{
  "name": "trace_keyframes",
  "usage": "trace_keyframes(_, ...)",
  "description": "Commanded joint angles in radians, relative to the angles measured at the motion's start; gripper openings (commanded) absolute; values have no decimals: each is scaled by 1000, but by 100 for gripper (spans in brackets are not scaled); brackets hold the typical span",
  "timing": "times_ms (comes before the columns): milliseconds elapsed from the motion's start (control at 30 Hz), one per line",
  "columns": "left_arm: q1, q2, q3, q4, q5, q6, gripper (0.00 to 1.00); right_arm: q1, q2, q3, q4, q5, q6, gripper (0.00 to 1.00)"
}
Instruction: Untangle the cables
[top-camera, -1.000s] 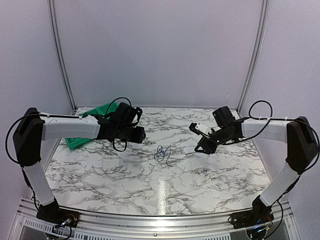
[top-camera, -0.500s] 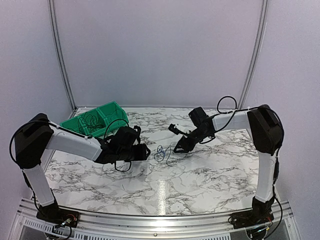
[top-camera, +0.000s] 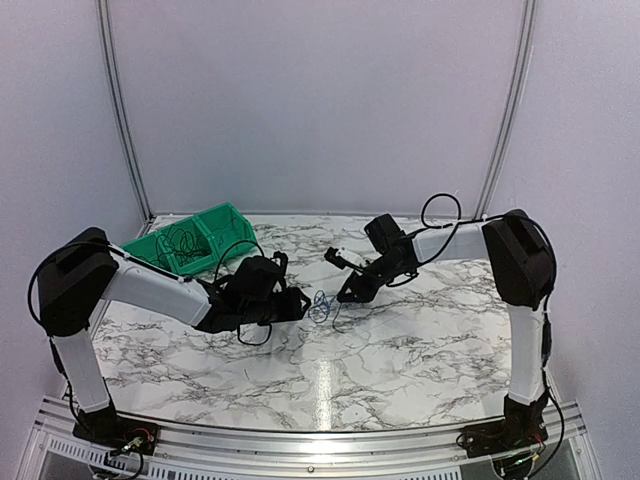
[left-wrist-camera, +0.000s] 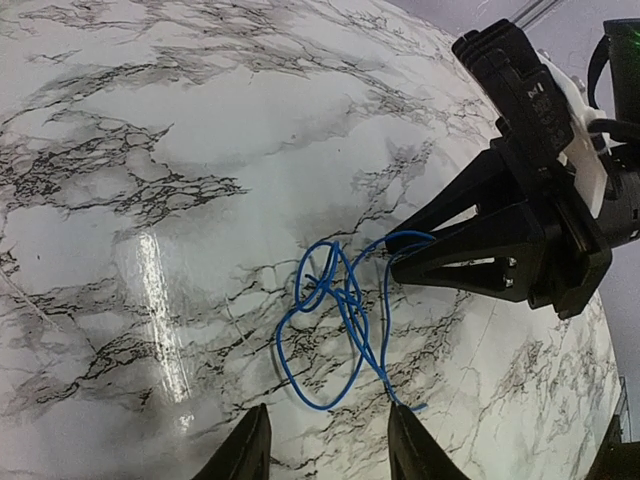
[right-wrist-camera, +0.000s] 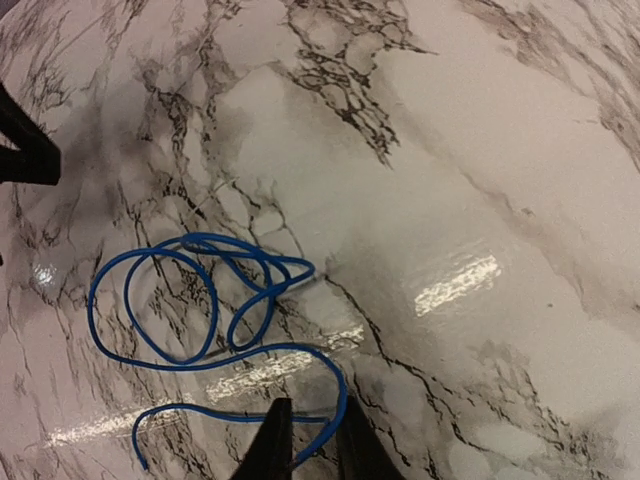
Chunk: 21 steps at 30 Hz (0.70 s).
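From above, the cables (top-camera: 322, 305) lie on the table (top-camera: 420, 350) between the left gripper (top-camera: 299, 305) and the right gripper (top-camera: 345, 296), both close. Left wrist: the left jaws are partly open, with the tangle just ahead. Right wrist: the right jaws, slightly parted, straddle the nearest strand.

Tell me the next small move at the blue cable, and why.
Probably close the right gripper: open, it appears to straddle a strand of the blue cable, which lies tangled on the table between both grippers. The left gripper, also open, sits just short of the loop and could grip afterwards.
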<state>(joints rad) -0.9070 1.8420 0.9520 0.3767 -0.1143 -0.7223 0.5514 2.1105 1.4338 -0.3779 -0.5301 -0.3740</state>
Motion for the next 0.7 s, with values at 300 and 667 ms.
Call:
trace_keyframes(300,3,200,153,44,13,-26,36,13,-24,-7,13,-19,-9,0)
trace_keyframes(667,3,177,81,81,-78,-8,5,11,-51,-26,-1,-28,-11,0)
